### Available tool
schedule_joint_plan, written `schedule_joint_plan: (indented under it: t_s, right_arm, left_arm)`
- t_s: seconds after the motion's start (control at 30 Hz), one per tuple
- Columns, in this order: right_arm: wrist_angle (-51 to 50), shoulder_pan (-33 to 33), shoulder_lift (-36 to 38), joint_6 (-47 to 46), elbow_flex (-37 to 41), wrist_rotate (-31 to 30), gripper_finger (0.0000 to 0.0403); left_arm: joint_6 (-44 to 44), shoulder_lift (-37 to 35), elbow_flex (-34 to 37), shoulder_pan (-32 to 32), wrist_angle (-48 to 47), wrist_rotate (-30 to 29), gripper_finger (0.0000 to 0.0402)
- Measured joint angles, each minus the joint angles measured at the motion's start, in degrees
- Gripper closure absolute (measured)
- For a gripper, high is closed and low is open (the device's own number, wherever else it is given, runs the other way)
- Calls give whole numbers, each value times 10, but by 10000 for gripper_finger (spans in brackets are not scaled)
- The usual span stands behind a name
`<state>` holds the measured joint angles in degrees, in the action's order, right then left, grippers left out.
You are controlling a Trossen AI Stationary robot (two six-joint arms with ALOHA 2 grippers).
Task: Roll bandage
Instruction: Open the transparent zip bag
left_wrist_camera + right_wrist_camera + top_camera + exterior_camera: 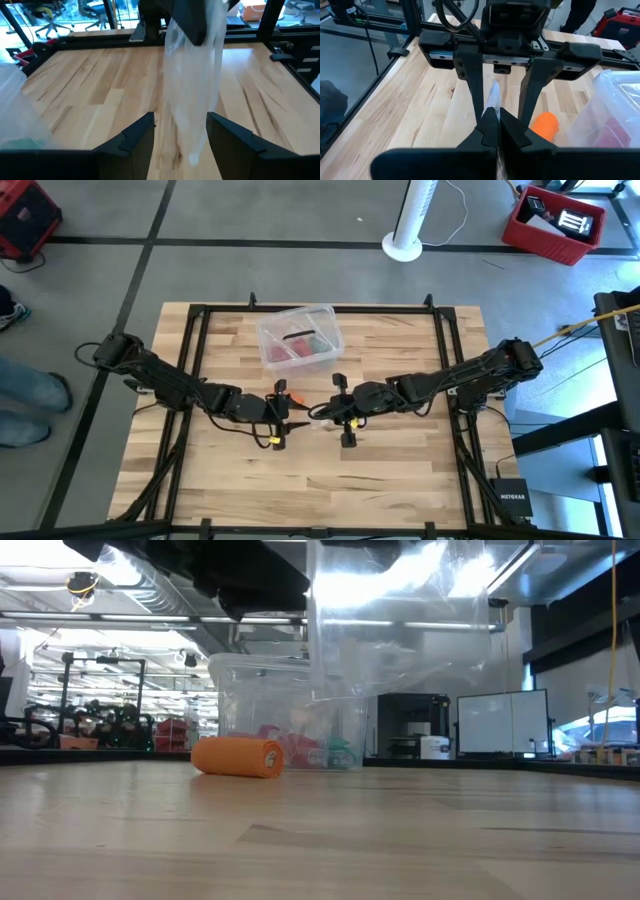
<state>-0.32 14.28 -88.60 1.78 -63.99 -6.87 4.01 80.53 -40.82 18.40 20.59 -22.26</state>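
Clear crumpled wrapper (192, 90) hangs closest to me, pinched by my right claw (496, 122), whose fingers are pressed together on the film. My left claw (181, 137) stands spread wide either side of it, holding nothing. Beyond, the bandage (238, 756) lies on the counter (400, 830) as an orange roll, beside the clear plastic box (300, 337). I judge I'm still clearing packaging; next I must drop the wrapper and go for the roll. Only "NETGEAR" on a black device (511, 502) is legible.

Right gripper (496, 122) pinched tight on clear wrapper (493, 97); left gripper (502, 82) facing at 12 (fingers spread); orange bandage (545, 124) at 3.
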Motion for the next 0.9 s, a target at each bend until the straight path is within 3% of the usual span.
schedule_joint_plan:
  t_s: [0.47,0.8,0.9]
  right_arm:
    - [50,0,-18,0,0,19,403]
    - [80,0,-25,0,0,19,403]
    - [83,0,-24,-1,0,17,401]
  left_arm:
    - [0,2,0,-6,14,0,234]
    - [4,29,0,0,21,17,281]
    - [3,28,0,1,25,17,313]
